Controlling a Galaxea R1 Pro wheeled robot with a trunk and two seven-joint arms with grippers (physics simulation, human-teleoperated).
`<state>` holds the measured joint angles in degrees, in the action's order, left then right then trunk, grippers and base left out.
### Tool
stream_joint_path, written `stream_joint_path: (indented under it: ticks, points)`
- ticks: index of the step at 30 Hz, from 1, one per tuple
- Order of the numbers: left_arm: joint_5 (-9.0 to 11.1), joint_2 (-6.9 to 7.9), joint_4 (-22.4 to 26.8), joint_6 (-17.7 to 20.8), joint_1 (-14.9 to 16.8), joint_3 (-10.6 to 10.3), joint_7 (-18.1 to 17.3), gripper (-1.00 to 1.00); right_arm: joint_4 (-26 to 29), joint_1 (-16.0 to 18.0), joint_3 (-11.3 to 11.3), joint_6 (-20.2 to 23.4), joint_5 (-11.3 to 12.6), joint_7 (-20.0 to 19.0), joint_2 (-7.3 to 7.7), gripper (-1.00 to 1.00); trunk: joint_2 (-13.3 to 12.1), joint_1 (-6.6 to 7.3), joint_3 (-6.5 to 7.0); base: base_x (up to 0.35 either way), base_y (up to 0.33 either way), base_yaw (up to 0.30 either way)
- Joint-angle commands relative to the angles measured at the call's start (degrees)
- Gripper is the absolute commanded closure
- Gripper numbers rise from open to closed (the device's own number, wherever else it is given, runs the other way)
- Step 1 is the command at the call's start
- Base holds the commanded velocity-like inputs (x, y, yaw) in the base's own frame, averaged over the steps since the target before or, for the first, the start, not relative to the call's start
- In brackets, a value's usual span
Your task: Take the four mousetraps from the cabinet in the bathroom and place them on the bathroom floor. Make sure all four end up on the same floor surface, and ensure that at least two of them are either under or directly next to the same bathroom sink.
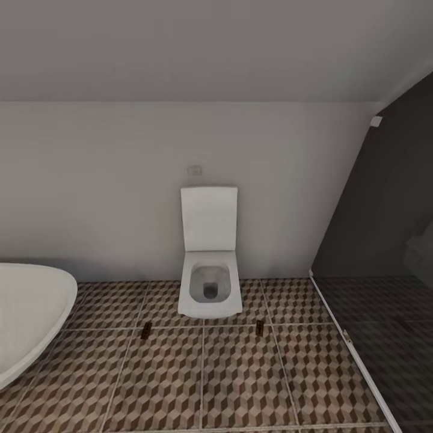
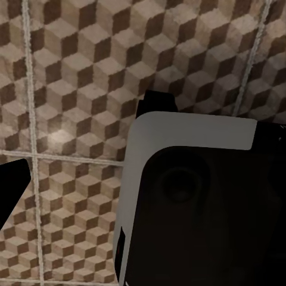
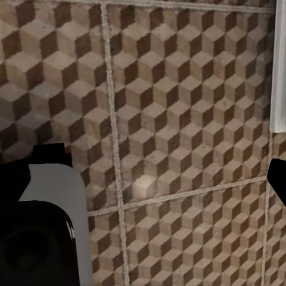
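Observation:
Two mousetraps lie on the bathroom floor [image 1: 240, 385] in the head view. One mousetrap [image 1: 145, 330] is left of the toilet's front, the other mousetrap [image 1: 260, 327] is right of it, and both sit near a grout line. The cabinet and the sink are out of view. My right gripper [image 3: 149, 179] hangs open over bare patterned tile, one black fingertip [image 3: 277, 179] at the frame's edge. My left gripper [image 2: 143, 173] is also over tile, with one black finger [image 2: 12, 190] at the edge and part of the robot's grey and black body [image 2: 196, 202] beneath. Nothing is held.
A white square toilet [image 1: 209, 264] stands against the back wall with its lid up. A white rounded bathtub [image 1: 30, 313] juts in at the left. A dark glass shower screen [image 1: 385, 252] with a white floor rail [image 1: 355, 355] closes off the right.

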<state>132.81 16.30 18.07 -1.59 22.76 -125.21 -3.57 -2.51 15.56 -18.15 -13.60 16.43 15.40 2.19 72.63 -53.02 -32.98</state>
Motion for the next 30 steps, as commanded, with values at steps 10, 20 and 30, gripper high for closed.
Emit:
stream_joint_path:
  ticks: [10,20,30]
  points:
    - [0.6,0.04,0.1,-0.2,0.1,-0.5,-0.2,-1.00,-0.2,0.1,-0.5,-0.4,0.5,0.0,-0.06,-1.00,0.0,0.00,-0.05,0.000,0.000,0.000]
    - [0.6,0.04,0.1,-0.2,0.1,-0.5,-0.2,-1.00,-0.2,0.1,-0.5,-0.4,0.5,0.0,-0.07,-1.00,0.0,0.00,-0.05,0.000,0.000,0.000]
    - [0.6,0.04,0.1,-0.2,0.1,-0.5,-0.2,-1.00,-0.2,0.1,-0.5,-0.4,0.5,0.0,-0.06,-1.00,0.0,0.00,-0.05,0.000,0.000,0.000]
